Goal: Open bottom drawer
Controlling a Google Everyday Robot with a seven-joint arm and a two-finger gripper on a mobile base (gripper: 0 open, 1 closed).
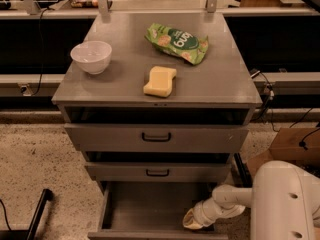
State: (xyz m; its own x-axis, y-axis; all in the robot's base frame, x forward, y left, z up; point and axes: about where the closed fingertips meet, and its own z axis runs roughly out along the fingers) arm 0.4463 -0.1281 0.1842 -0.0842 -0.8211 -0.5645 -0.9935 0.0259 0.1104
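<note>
The grey metal cabinet point(155, 91) has three drawers. The bottom drawer point(150, 211) stands pulled out toward me, its empty grey inside showing; its front and handle lie at the lower edge of the view, mostly cut off. The middle drawer point(157, 172) and the top drawer point(156, 137) are shut, each with a black loop handle. My gripper point(192, 220) is at the end of the white arm, down inside the right front corner of the bottom drawer.
On the cabinet top sit a white bowl point(91, 57), a yellow sponge point(160, 81) and a green snack bag point(176, 42). A cardboard box point(287, 146) lies on the floor at the right. A black bar point(37, 214) stands at the lower left. Speckled floor lies left.
</note>
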